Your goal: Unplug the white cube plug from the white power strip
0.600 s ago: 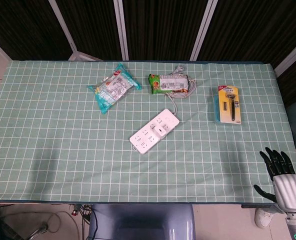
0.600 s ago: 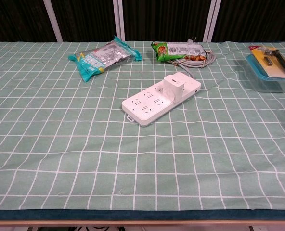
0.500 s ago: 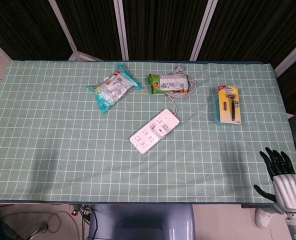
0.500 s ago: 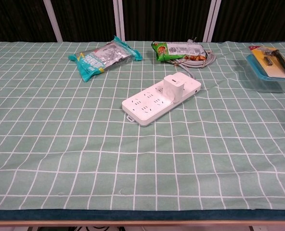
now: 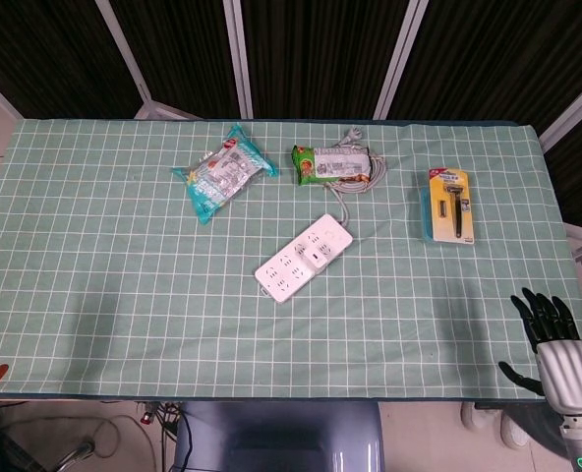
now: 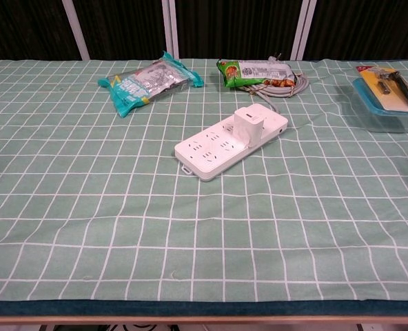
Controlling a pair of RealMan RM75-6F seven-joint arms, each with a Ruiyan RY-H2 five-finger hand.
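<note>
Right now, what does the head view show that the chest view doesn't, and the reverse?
Only the head view shows the right robot hand, open with fingers spread, at the table's right near corner, well away from the power strip. It also shows the floor below the near table edge.

Only the chest view shows the white cube plug from the side, standing upright above the strip's far end, still plugged in.

Both show the strip, its coiled cable, the teal snack bag, the green packet and the razor pack on the checked cloth.
</note>
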